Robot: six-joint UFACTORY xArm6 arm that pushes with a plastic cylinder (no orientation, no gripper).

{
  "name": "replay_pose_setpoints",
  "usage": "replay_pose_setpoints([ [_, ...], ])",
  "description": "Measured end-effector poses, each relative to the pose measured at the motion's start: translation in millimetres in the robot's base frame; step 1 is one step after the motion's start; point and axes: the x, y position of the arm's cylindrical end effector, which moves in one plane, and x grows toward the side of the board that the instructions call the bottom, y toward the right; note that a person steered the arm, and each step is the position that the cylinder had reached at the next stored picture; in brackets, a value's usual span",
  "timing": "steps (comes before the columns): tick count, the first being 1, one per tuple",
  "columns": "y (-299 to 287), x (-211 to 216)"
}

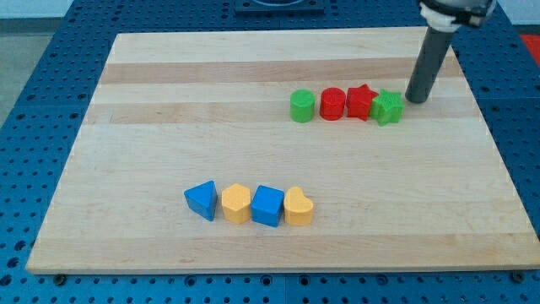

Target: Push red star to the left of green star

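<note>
One pale wooden board (169, 127) on blue pegboard table (51, 84).

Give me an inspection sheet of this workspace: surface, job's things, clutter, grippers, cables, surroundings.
Surface: wooden board, on a blue perforated table.
Job's things: red star already sits directly on the view's left of the green star, touching it.
Clutter: red cylinder and green cylinder continue that row leftward; lower row from the view's left: blue triangle, yellow block, blue block, yellow heart.
Grippers: my right one's tip stands just to the view's right of the green star.
Cables: nothing seen.
Surroundings: dark object at the view's top edge.
</note>
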Motion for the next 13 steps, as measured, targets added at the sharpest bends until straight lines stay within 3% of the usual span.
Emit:
replay_pose_setpoints([
  [4, -32.6, 41.2],
  [6, -13.3, -19.5],
  [7, -32.4, -20.8],
  [10, -90.6, 37.8],
  [13, -115.8, 1.8],
])
